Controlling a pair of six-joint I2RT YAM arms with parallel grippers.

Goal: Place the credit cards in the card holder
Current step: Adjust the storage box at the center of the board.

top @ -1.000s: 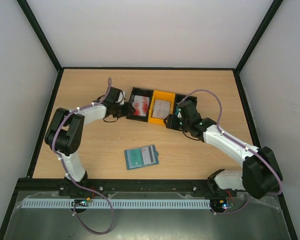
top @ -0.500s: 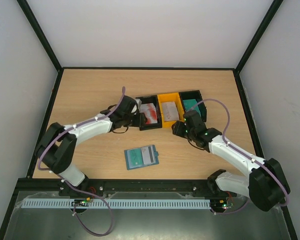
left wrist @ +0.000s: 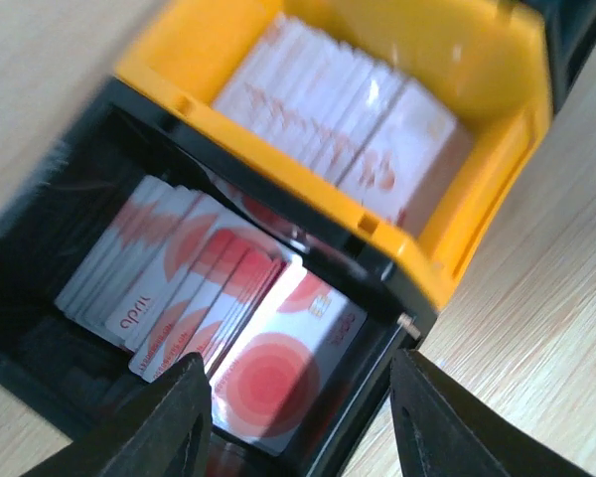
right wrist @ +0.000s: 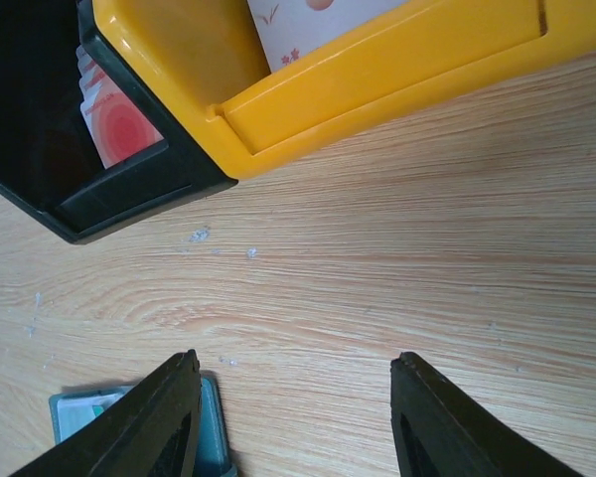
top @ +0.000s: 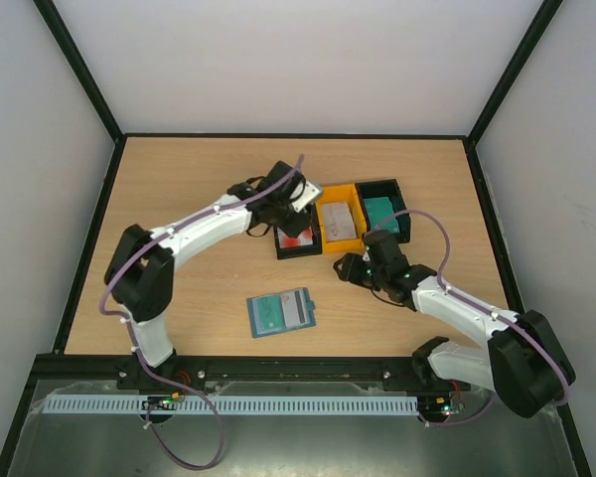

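Red-and-white credit cards fanned in the black bin under the left gripper, jaws spread and empty; blue-teal card holder lying nearer, left of the right gripper, likewise spread, holding nothing.

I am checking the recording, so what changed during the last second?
The row of three bins slid to the right and turned slightly. The left gripper moved right, over the red-and-white cards, and is open. The right gripper drew back off the bins toward the near edge, open. Nothing was gripped. The card holder stayed put.
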